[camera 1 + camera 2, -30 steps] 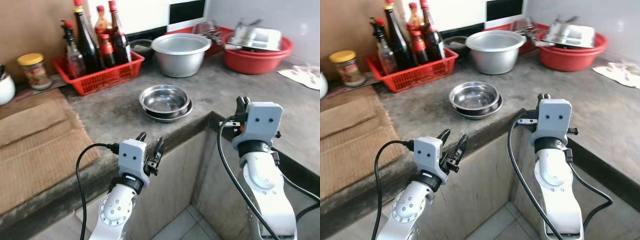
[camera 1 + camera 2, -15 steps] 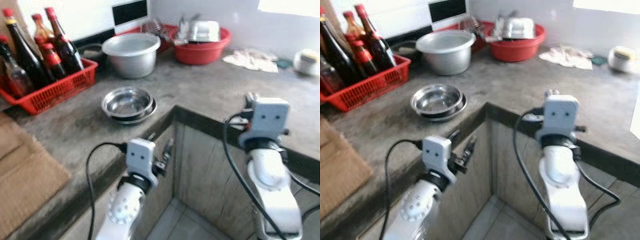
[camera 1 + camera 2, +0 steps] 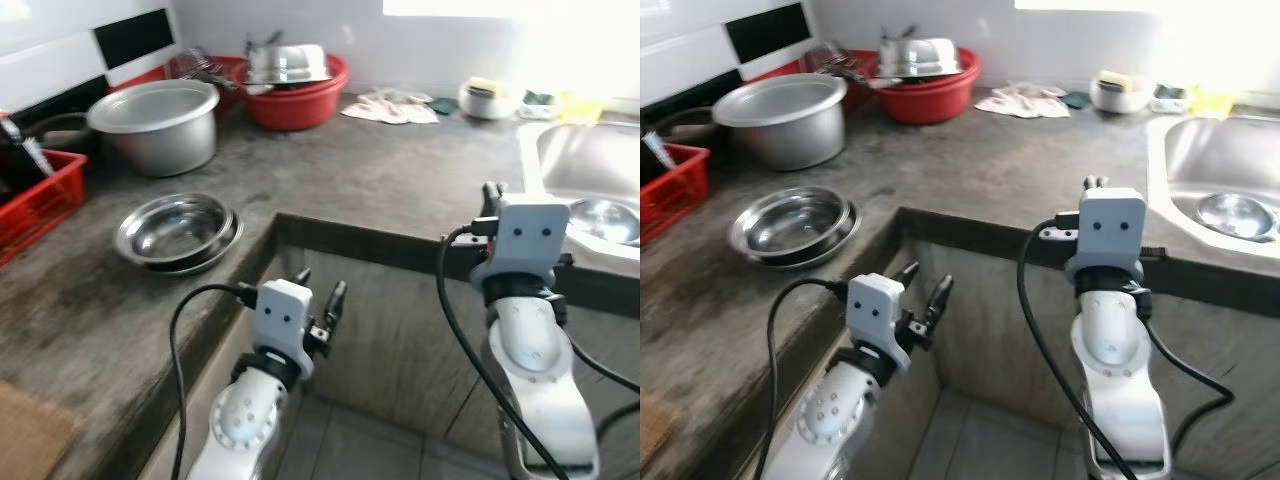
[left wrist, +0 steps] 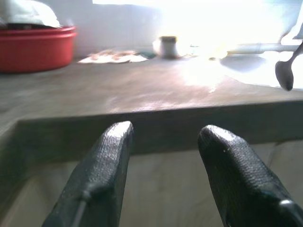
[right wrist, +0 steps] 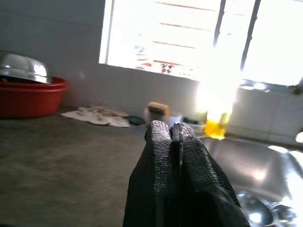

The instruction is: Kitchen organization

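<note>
Two stacked steel bowls (image 3: 178,230) sit on the grey counter (image 3: 380,190) near its inner corner. Behind them stands a big aluminium pot (image 3: 155,120), and further back a red basin (image 3: 290,85) heaped with steel dishes. A steel sink (image 3: 590,165) at the right holds a small steel bowl (image 3: 600,215). My left gripper (image 3: 320,288) hovers open and empty just above counter level, in front of the cabinet corner. My right gripper (image 3: 489,192) is shut with nothing in it, raised at the counter's front edge just left of the sink.
A red basket (image 3: 30,195) stands at the far left edge. A crumpled cloth (image 3: 390,105) and a white cup (image 3: 483,98) with a sponge lie along the back wall. The counter wraps in an L around a tiled floor gap (image 3: 350,450).
The whole view has swung to the right: the bottles and cardboard have slid to the left edge and the sink has come in. Both grippers keep the same pose.
</note>
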`<state>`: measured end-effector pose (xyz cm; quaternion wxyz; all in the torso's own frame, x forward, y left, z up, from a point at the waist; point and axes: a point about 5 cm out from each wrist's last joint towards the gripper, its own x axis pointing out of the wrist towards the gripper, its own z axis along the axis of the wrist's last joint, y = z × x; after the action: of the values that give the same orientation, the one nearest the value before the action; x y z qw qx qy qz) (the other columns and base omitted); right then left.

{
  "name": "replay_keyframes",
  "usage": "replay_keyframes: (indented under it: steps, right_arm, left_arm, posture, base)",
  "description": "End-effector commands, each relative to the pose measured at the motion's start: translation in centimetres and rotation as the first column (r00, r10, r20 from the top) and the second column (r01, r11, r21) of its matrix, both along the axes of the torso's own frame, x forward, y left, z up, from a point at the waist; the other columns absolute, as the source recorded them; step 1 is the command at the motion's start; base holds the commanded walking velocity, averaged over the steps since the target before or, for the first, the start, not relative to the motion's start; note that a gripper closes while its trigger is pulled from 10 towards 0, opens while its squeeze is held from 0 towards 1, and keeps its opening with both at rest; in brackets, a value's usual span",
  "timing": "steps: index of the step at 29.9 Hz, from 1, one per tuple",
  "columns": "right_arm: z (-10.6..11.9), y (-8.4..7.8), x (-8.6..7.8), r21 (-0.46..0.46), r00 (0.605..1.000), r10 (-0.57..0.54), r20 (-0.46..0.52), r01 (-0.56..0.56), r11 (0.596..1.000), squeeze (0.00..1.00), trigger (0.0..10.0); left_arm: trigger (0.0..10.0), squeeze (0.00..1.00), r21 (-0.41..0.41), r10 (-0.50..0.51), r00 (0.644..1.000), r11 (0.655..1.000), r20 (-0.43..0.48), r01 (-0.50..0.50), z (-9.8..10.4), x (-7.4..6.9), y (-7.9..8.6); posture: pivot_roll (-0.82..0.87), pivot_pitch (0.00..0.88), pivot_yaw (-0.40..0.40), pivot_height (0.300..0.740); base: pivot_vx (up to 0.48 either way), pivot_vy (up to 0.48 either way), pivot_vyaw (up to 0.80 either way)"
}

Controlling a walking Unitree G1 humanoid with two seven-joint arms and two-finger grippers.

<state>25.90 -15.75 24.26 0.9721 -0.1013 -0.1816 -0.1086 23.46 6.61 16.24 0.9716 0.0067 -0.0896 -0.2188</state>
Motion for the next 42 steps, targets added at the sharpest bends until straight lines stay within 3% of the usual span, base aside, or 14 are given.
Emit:
replay_keyframes:
  steps: [1, 7, 15, 21, 22, 23, 24, 34, 42]
  right_arm:
    - [0.1, 0.6, -0.2, 0.003, 1.000, 0.025, 0.006, -0.025, 1.000, 0.00, 0.0]
    - [-1.5, 1.1, 0.1, -0.029, 0.992, 0.069, -0.105, -0.072, 0.997, 0.00, 0.0]
    - [-2.7, 1.5, -0.7, -0.018, 0.978, 0.139, -0.158, -0.144, 0.989, 0.00, 0.0]
    - [-2.4, 1.6, -0.7, -0.007, 0.975, 0.172, -0.142, -0.175, 0.985, 0.00, 0.0]
    - [-2.2, 1.7, -0.6, -0.011, 0.975, 0.179, -0.131, -0.182, 0.983, 0.00, 1.3]
    - [-1.7, 1.9, -0.5, -0.012, 0.973, 0.202, -0.108, -0.205, 0.979, 0.00, 4.4]
    - [-1.2, 2.0, -0.3, -0.013, 0.973, 0.213, -0.089, -0.215, 0.976, 0.00, 10.0]
    - [1.5, 1.2, 0.6, -0.034, 0.978, 0.205, 0.027, -0.204, 0.978, 0.00, 10.0]
    - [2.4, 1.0, 1.2, -0.038, 0.977, 0.204, 0.057, -0.202, 0.979, 0.00, 10.0]
  left_arm:
    - [10.0, 0.00, 0.010, 0.020, 1.000, 1.000, -0.013, -0.020, -0.3, 0.1, 0.5]
    - [10.0, 0.00, 0.019, 0.027, 1.000, 0.999, -0.010, -0.026, -0.3, 0.2, 0.7]
    - [10.0, 0.00, 0.008, 0.024, 1.000, 1.000, -0.003, -0.024, 0.0, 0.1, 1.0]
    - [10.0, 0.00, 0.037, 0.018, 1.000, 0.999, 0.009, -0.018, -0.1, 0.0, 1.1]
    - [10.0, 0.00, 0.036, 0.018, 1.000, 0.999, 0.014, -0.018, 0.0, 0.0, 1.1]
    - [10.0, 0.00, 0.034, 0.018, 1.000, 0.999, 0.021, -0.019, 0.1, 0.0, 1.1]
    - [10.0, 0.00, 0.035, 0.019, 1.000, 0.999, 0.023, -0.020, 0.1, 0.1, 1.0]
    - [10.0, 0.00, 0.042, 0.025, 0.999, 0.999, 0.027, -0.026, 0.0, 0.3, 1.0]
    - [10.0, 0.00, 0.041, 0.019, 1.000, 0.999, 0.018, -0.020, 0.0, 0.3, 0.9]
  posture:
    - [0.07, 0.064, 0.021, 0.740]
    - [0.07, 0.060, 0.018, 0.740]
    - [0.07, 0.052, 0.018, 0.740]
    - [0.07, 0.042, 0.019, 0.740]
    - [0.07, 0.042, 0.019, 0.740]
    - [0.07, 0.042, 0.019, 0.740]
    - [0.07, 0.037, 0.020, 0.740]
    - [0.07, 0.040, 0.018, 0.740]
    - [0.07, 0.046, 0.013, 0.740]
  base:
    - [0.000, 0.000, -0.78]
    - [0.000, 0.000, -0.78]
    - [0.000, 0.000, -0.77]
    - [0.000, 0.000, -0.69]
    - [0.000, -0.311, 0.00]
    - [0.000, -0.416, 0.00]
    - [0.000, -0.424, 0.00]
    - [0.027, -0.418, 0.00]
    - [0.316, -0.355, 0.00]
